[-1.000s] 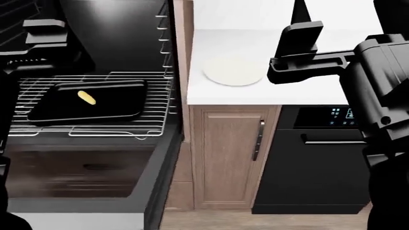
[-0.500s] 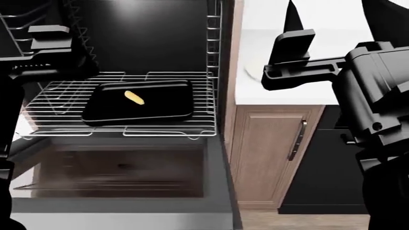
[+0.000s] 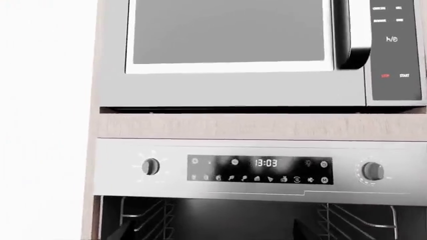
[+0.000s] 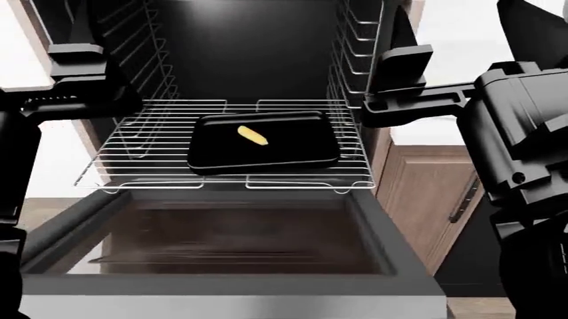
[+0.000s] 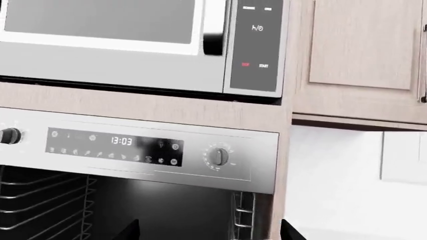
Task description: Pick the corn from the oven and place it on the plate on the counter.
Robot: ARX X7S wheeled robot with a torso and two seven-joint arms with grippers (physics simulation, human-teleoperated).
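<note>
So nothing is picked yet: we're still shifting left to line up with the oven (image 4: 249,40) with the door (image 4: 222,246) dropped open, and every real step of the task is still ahead.

Going left to right in the head view:
- Left end effector (image 4: 84,76) hovers by the left side rails (image 4: 142,73), above the rack and holding nothing. We can't tell how far its jaws are apart from this angle, but its wrist view shows the fingertips apart at the bottom edge, along with the top of the open cavity, the control panel (image 3: 260,170) and the microwave (image 3: 230,35) above it.
- Wire rack (image 4: 159,163) is pulled out and carries the black baking tray (image 4: 293,149). The corn (image 4: 253,135) lies on the tray, slightly left of its centre, at an angle, with nothing touching it.
- Right end effector (image 4: 400,73) sits at the right edge of the cavity, near the right rails (image 4: 350,60), also empty; its wrist view shows the fingertips apart too.
- Tabletop (image 4: 435,136) shows only as a white strip behind the right arm. The plate isn't in view in any camera now.

Left to do: reach in, grasp the cob, lift it out, carry it right, set it on the plate.

Obstacles, as we judge it: the open door keeps us back from the rack, the tray lip sits around the cob, and the side rails crowd both arms.
</note>
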